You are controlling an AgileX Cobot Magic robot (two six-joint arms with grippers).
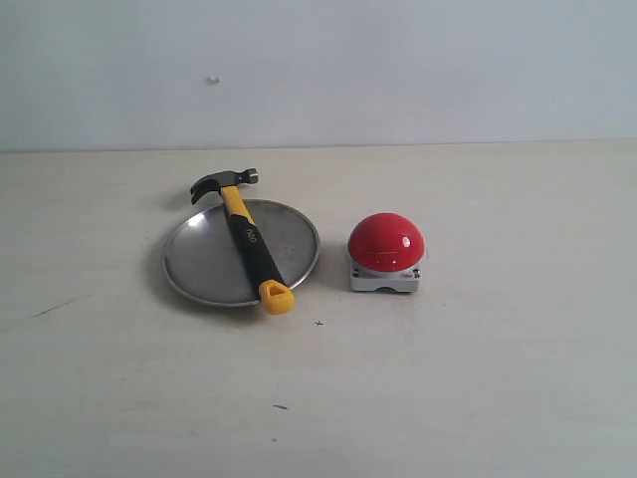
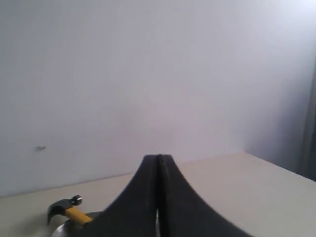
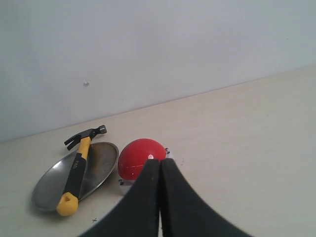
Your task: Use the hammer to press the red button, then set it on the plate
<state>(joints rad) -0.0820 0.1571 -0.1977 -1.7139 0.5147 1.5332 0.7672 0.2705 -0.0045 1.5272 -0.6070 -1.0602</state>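
Observation:
The hammer (image 1: 245, 235) lies across the plate (image 1: 199, 261), its dark head past the far rim and its yellow end over the near rim. To the plate's right stands the red button (image 1: 385, 242) on its grey base. No arm shows in the exterior view. In the left wrist view my left gripper (image 2: 158, 160) is shut on nothing, with the hammer's head (image 2: 64, 207) far beyond it. My right gripper (image 3: 161, 163) is shut and empty too, held well short of the red button (image 3: 139, 157), with the hammer (image 3: 76, 173) and the plate (image 3: 101, 160) beside the button.
A pale tabletop (image 1: 478, 378) carries everything, with a plain white wall (image 1: 398, 60) behind it. Small dark marks (image 1: 318, 323) dot the table in front of the plate.

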